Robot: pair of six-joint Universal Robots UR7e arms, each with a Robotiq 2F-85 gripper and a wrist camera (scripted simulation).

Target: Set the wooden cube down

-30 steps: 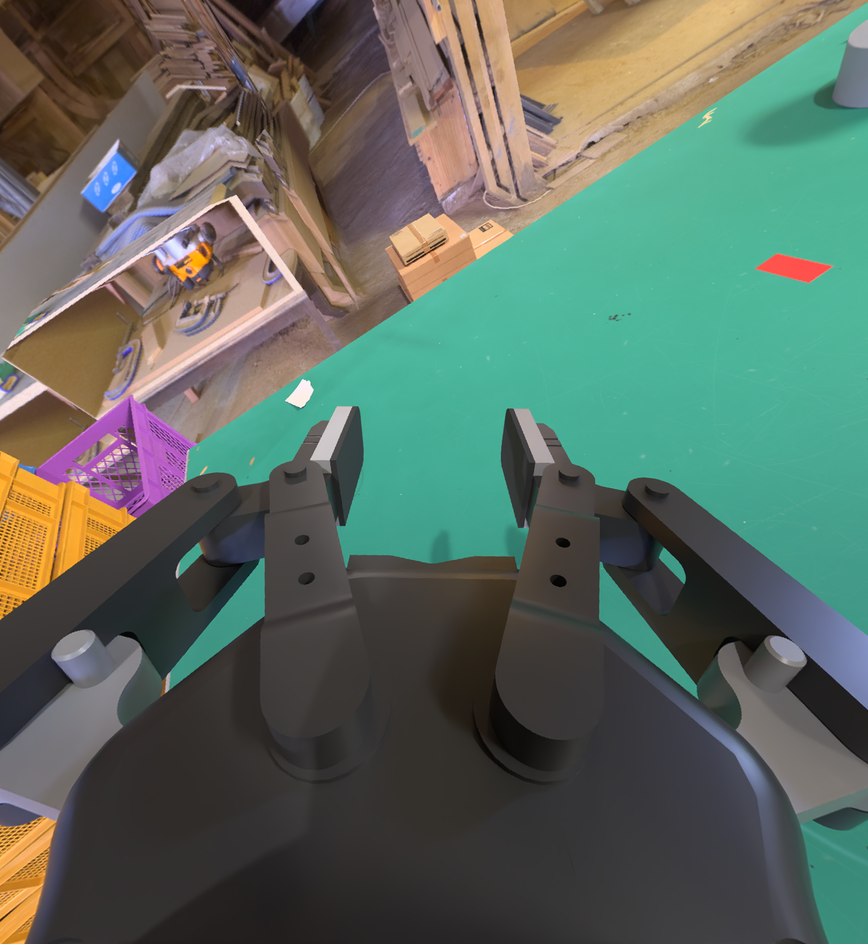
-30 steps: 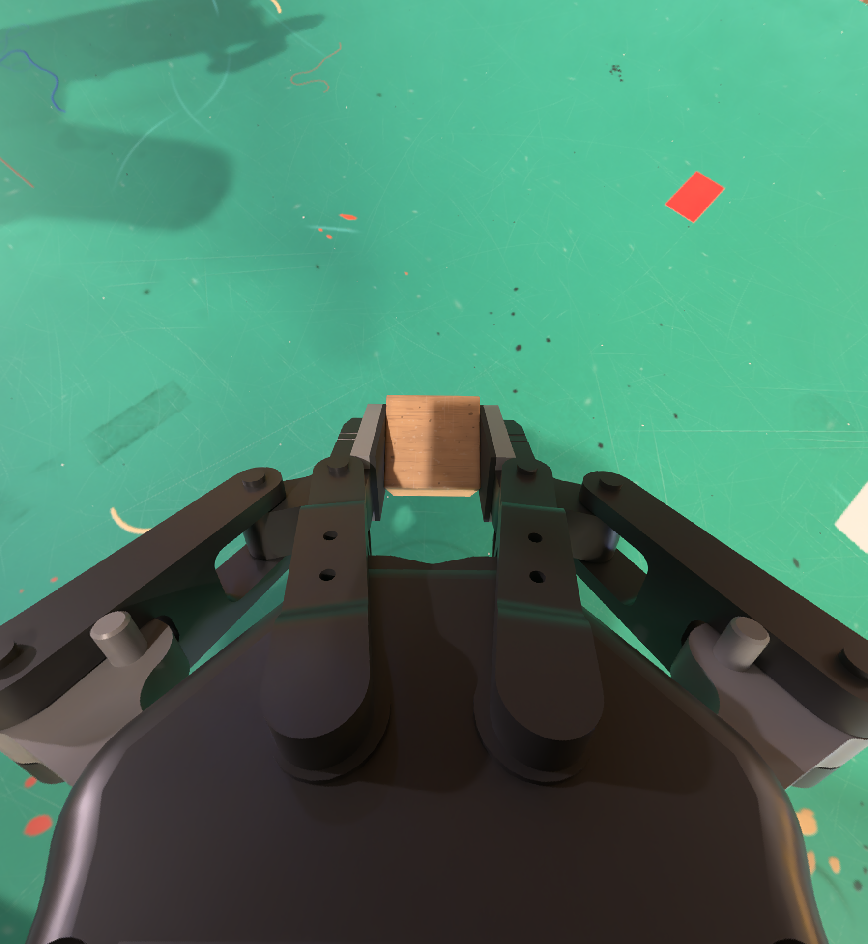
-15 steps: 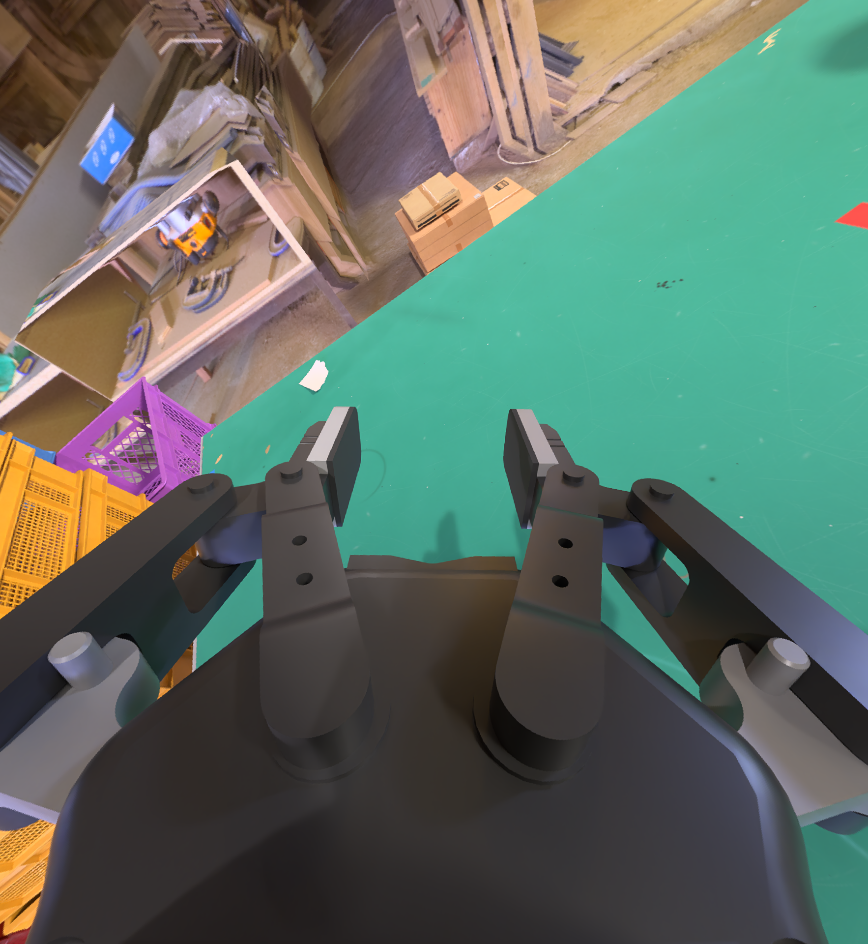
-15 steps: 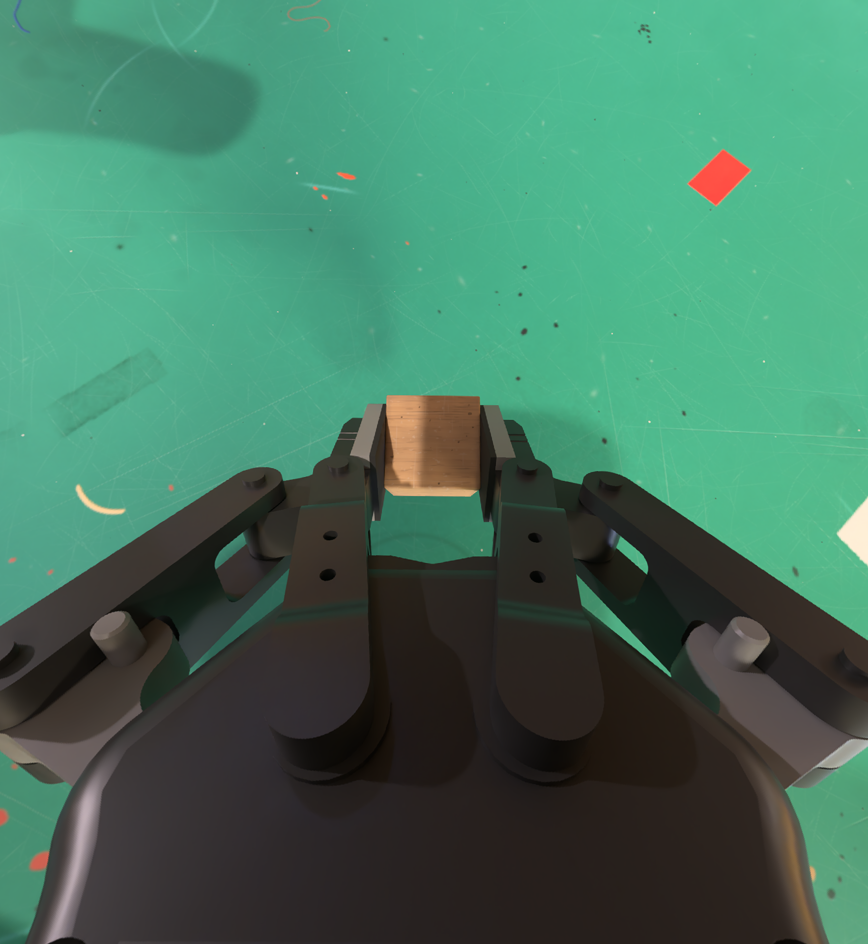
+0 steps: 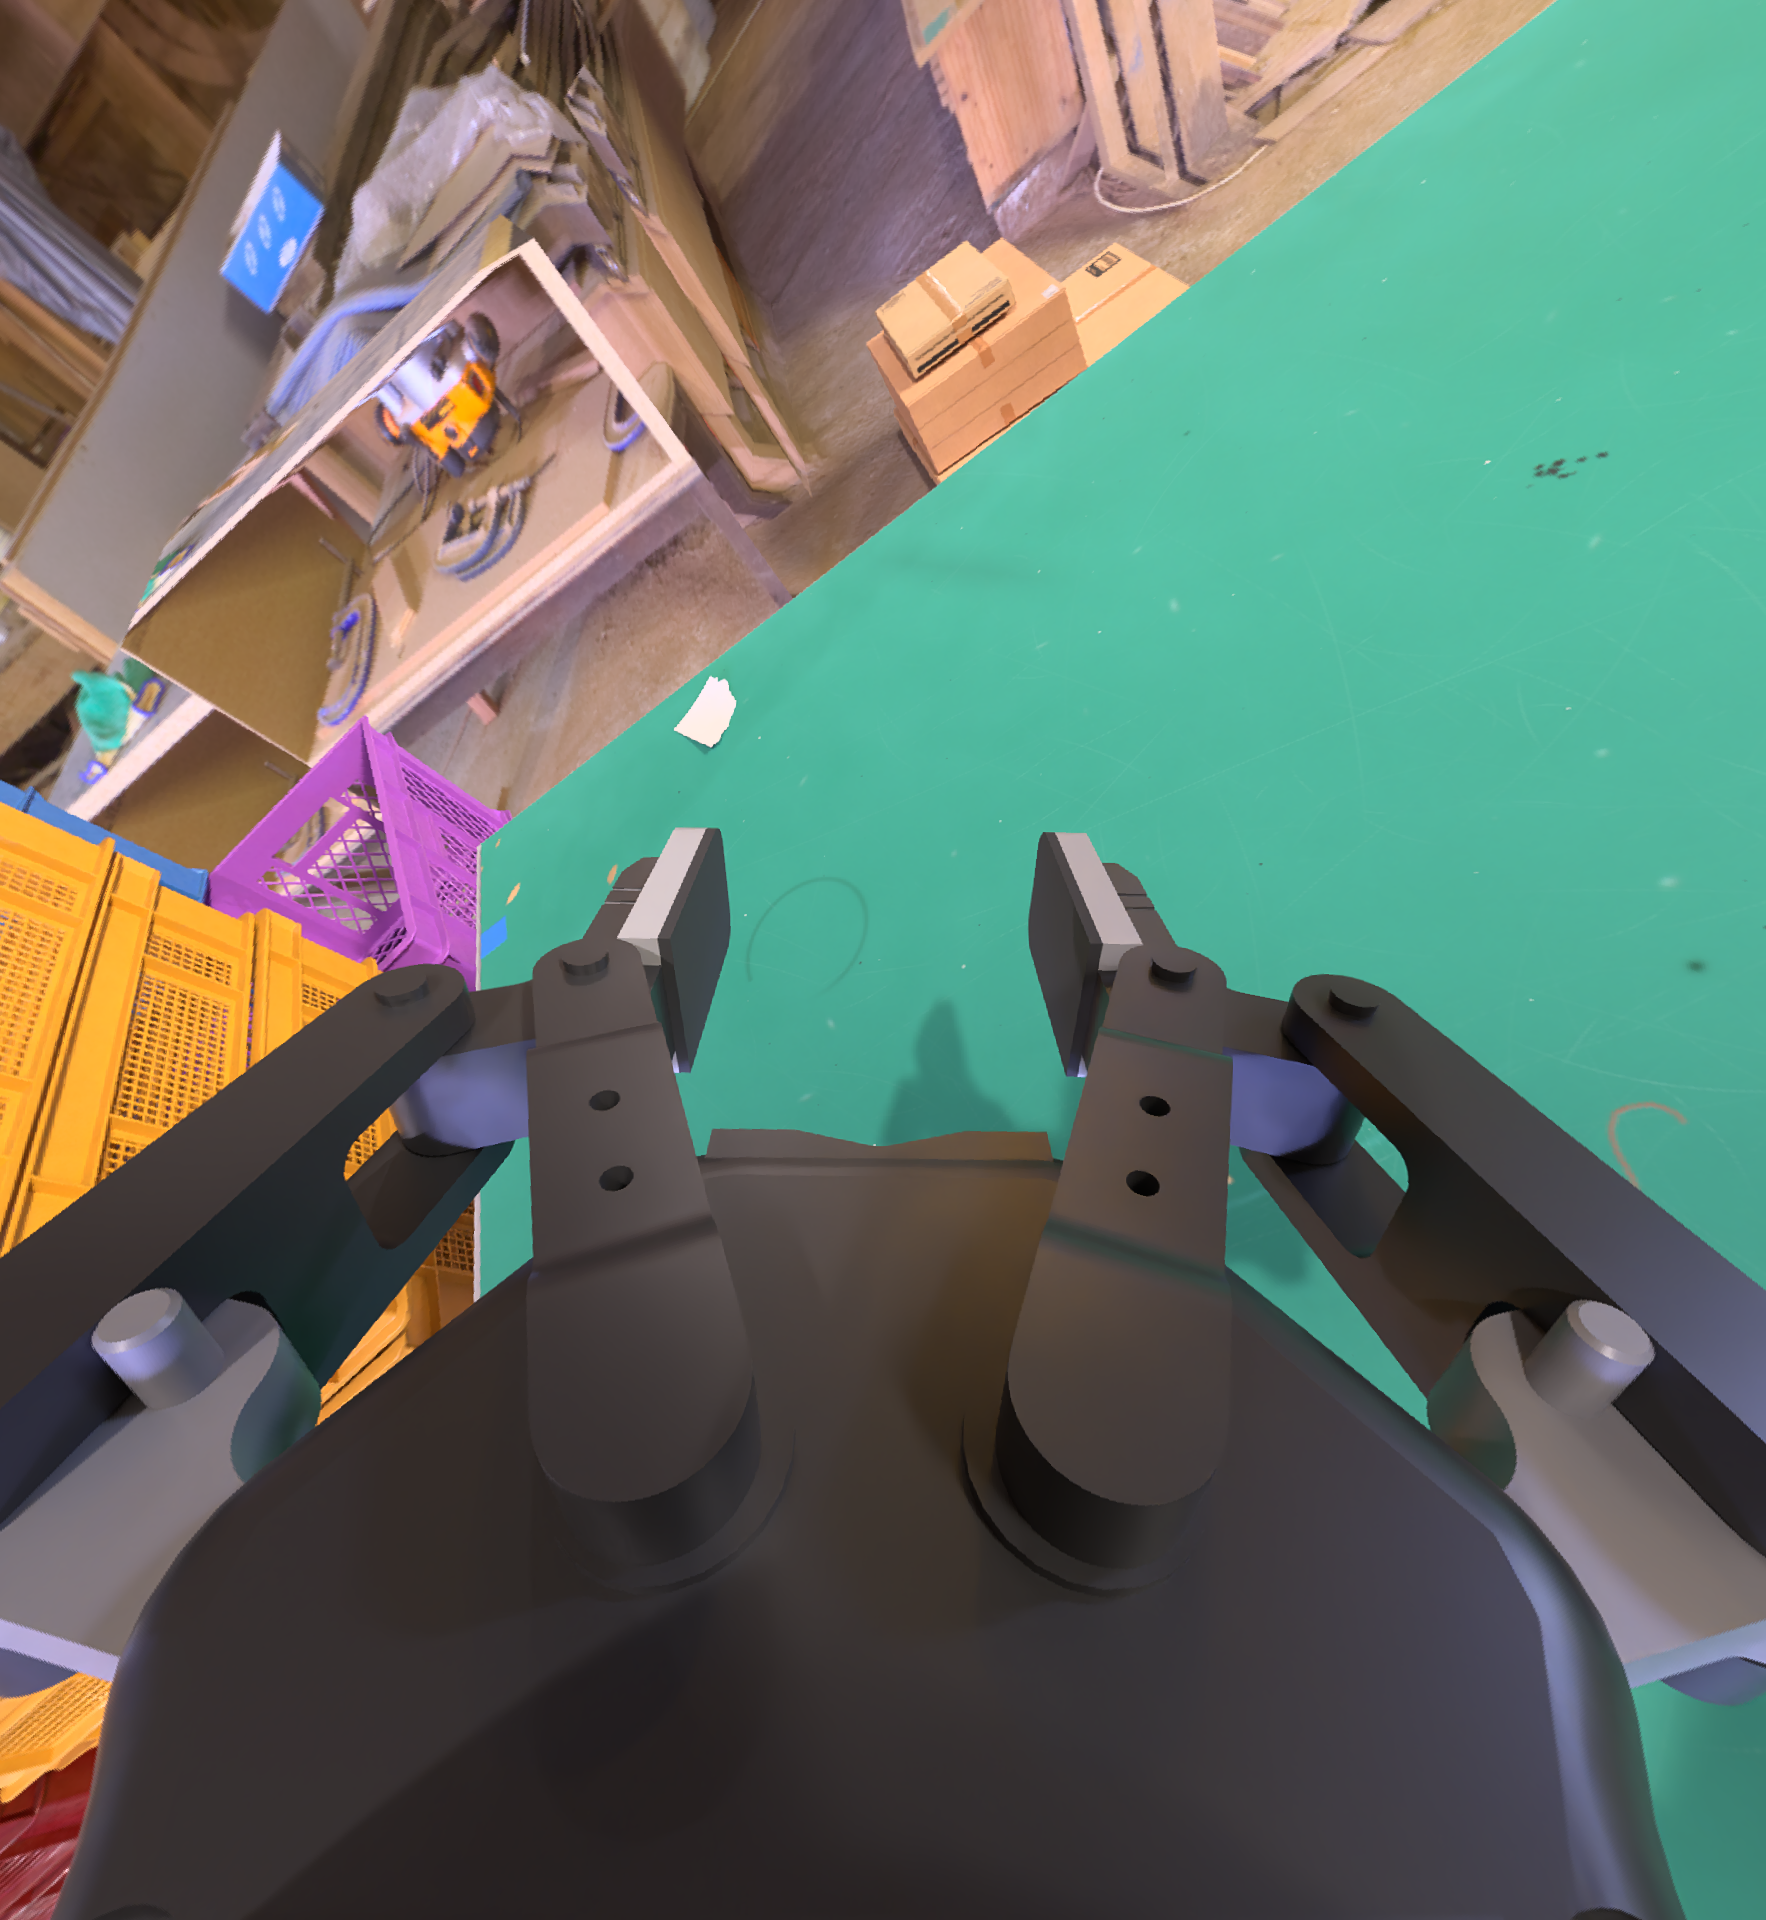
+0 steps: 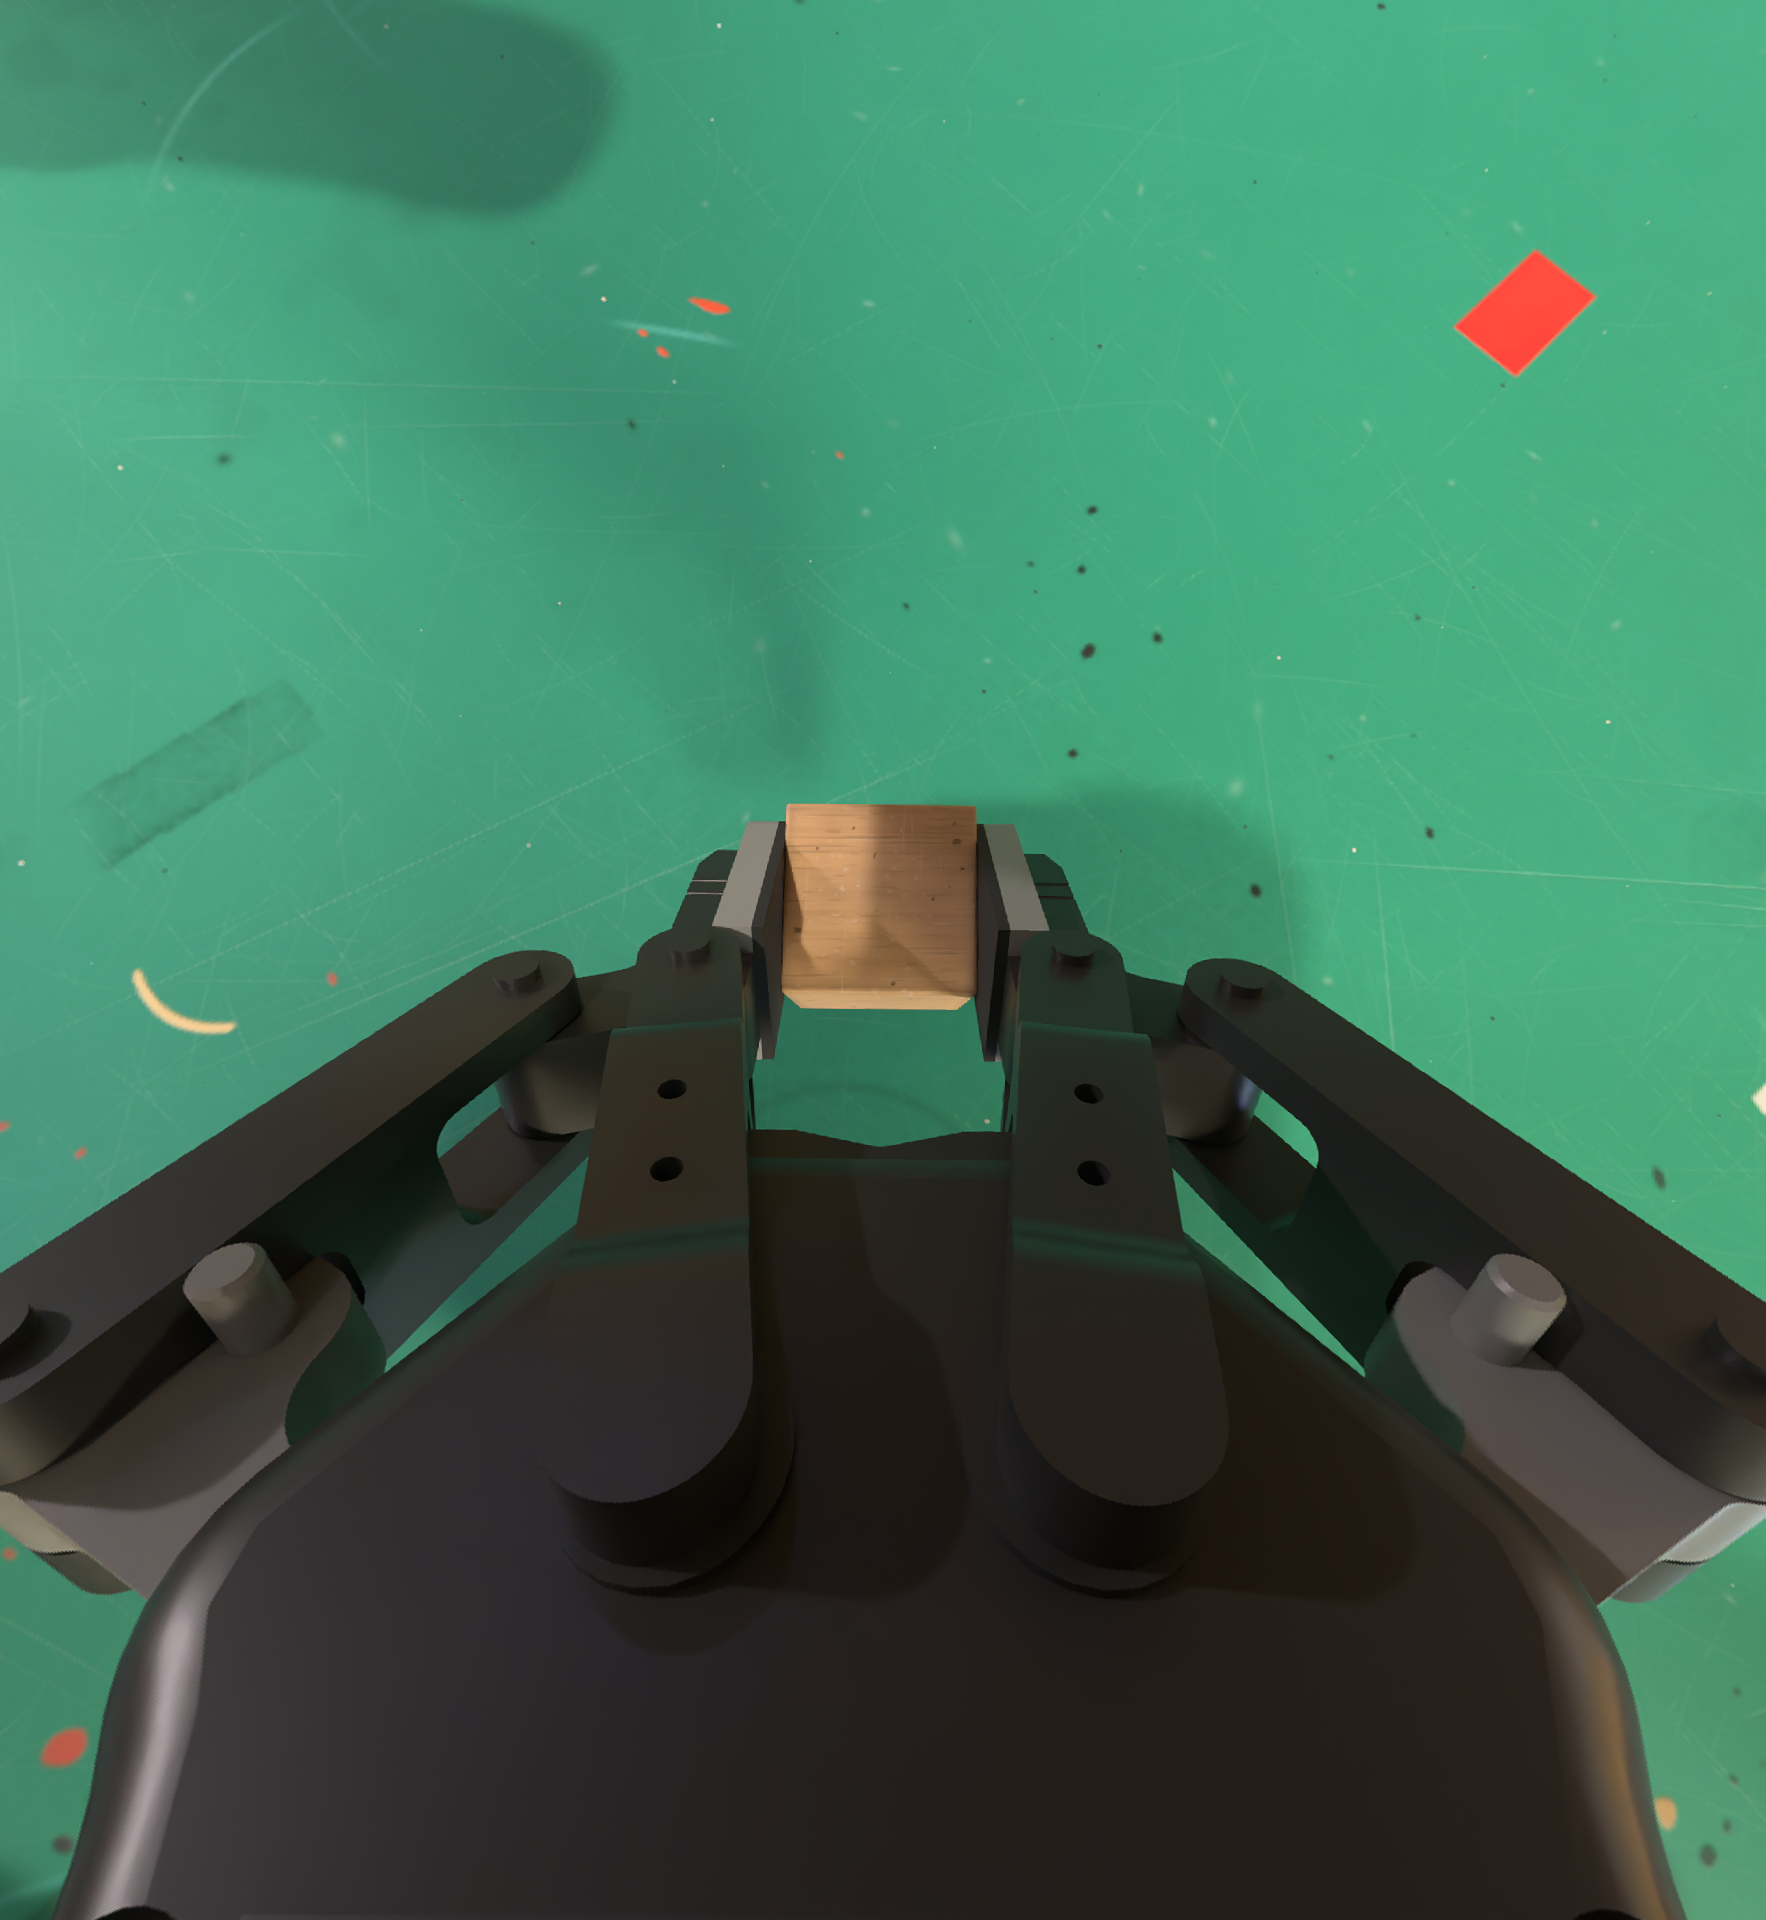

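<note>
Between the right gripper's (image 6: 880,914) pads: a wooden cube (image 6: 878,902), clamped above the green mat (image 6: 1274,520).
Left gripper (image 5: 879,940) spread wide, holding nothing.

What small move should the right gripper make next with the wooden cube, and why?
Probably a short, straight descent toward the green table, jaws kept shut. The right gripper clamps the wooden cube between both pads, and whether the cube touches the surface yet cannot be told. The spot beneath looks free of objects. The left gripper is open, empty and plays no part.
</note>
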